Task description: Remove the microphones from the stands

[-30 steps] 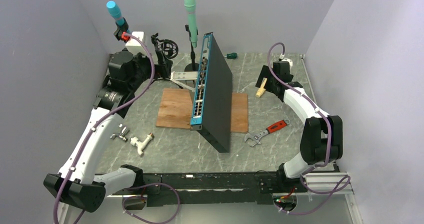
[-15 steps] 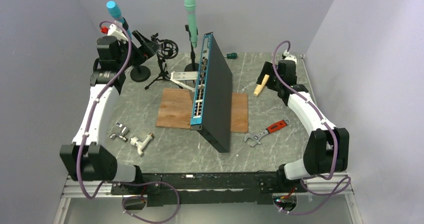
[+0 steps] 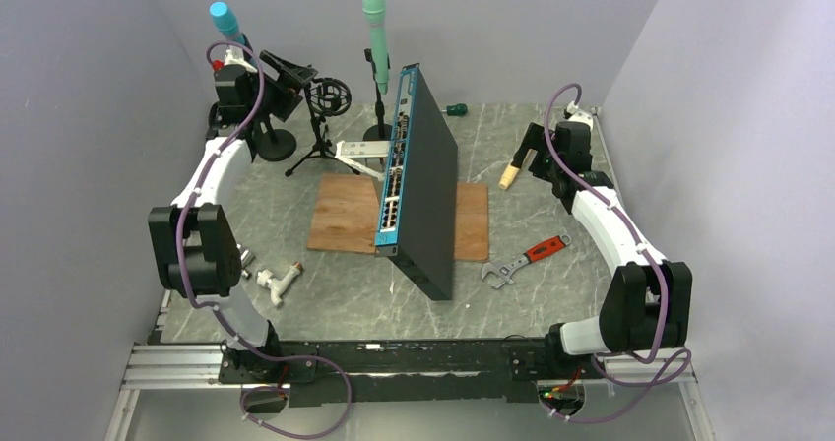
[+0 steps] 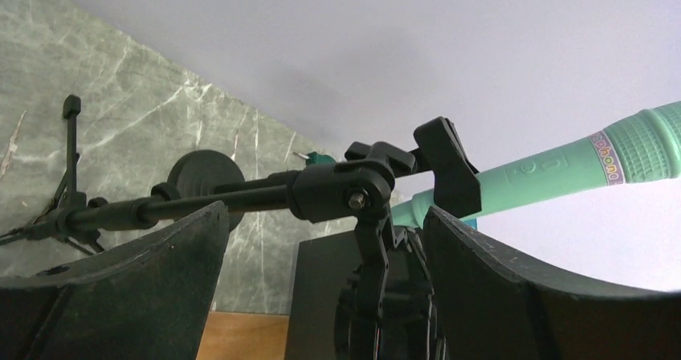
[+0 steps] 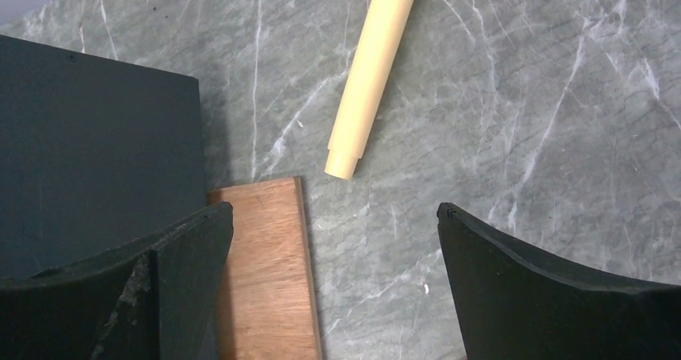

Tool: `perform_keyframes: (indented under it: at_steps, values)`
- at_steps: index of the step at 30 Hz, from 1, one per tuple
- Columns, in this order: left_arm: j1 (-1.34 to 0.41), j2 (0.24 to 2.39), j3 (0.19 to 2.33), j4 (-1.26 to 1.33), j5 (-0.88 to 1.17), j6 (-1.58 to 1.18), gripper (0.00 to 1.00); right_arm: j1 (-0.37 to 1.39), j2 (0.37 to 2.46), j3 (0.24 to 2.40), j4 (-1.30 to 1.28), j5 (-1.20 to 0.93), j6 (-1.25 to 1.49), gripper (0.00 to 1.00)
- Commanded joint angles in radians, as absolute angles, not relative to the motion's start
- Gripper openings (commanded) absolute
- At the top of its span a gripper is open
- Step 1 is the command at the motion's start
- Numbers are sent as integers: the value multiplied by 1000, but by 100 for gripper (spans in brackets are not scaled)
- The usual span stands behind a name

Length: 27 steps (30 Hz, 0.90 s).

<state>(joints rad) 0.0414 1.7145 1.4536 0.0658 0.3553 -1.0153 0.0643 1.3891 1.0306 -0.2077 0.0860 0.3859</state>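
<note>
While left end effector (image 4: 323, 215) gapes, green microphone (image 4: 562, 165) beyond.

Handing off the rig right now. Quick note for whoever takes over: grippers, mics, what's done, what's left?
Left gripper: open, empty, raised at back left between the blue microphone and green microphone; a black stand joint lines up with its jaws, not gripped.
Right gripper: open, empty, over the table near a wooden handle.
Done: nothing; both microphones sit in their stands.
Left: grasp a microphone and lift it out.
</note>
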Motion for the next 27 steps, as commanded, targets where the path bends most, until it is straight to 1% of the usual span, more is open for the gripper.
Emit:
perform_keyframes:
  at_steps: [1, 4, 7, 10, 15, 20, 24, 27]
  values:
    - [38, 1731, 1505, 205, 360, -1016, 93, 55, 1348, 1024, -145, 58, 404, 100]
    - [39, 1757, 1481, 258, 385, -1050, 84, 53, 1349, 1017, -136, 52, 408, 100]
    - [38, 1787, 1492, 259, 388, -1065, 71, 52, 1357, 1020, -141, 50, 412, 100]
    - [37, 1813, 1520, 249, 409, -1077, 67, 52, 1368, 1029, -156, 46, 416, 100]
    - [34, 1812, 1537, 245, 424, -1086, 67, 50, 1365, 1024, -148, 44, 419, 100]
    - [17, 1802, 1527, 271, 457, -1151, 74, 49, 1366, 1022, -146, 41, 420, 100]
    - [8, 1768, 1465, 284, 455, -1208, 80, 48, 1369, 1023, -148, 40, 420, 100]
    - [6, 1746, 1448, 260, 440, -1210, 81, 48, 1368, 1024, -151, 38, 420, 100]
